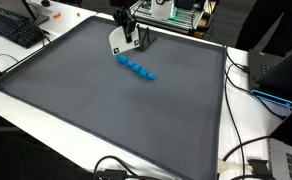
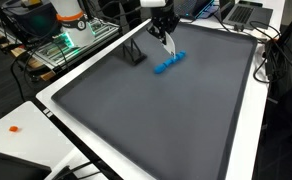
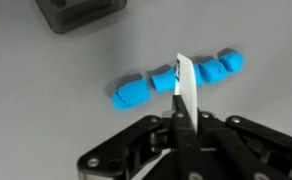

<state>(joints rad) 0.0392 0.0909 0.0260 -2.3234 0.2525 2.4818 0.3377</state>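
Pinching one white strip (image 3: 186,80), one gripper (image 3: 184,120) over five visible blue blocks (image 3: 129,95).

From my station I see the grey mat (image 1: 116,110) spread under the gripper (image 1: 129,36) and far out from it toward the front; a dark box (image 2: 134,55) stands on the mat just beside the gripper, and in the wrist view it sits at the top edge, beyond the fingertips; a black keyboard (image 1: 16,28) lies well apart from the gripper, off the mat; the white table (image 2: 46,125) borders the mat; a small orange thing (image 2: 14,128) rests on it, far from the gripper; cables (image 1: 244,150) trail off the mat's corner, well apart; a laptop (image 2: 241,12) sits behind the gripper, past the mat's edge.
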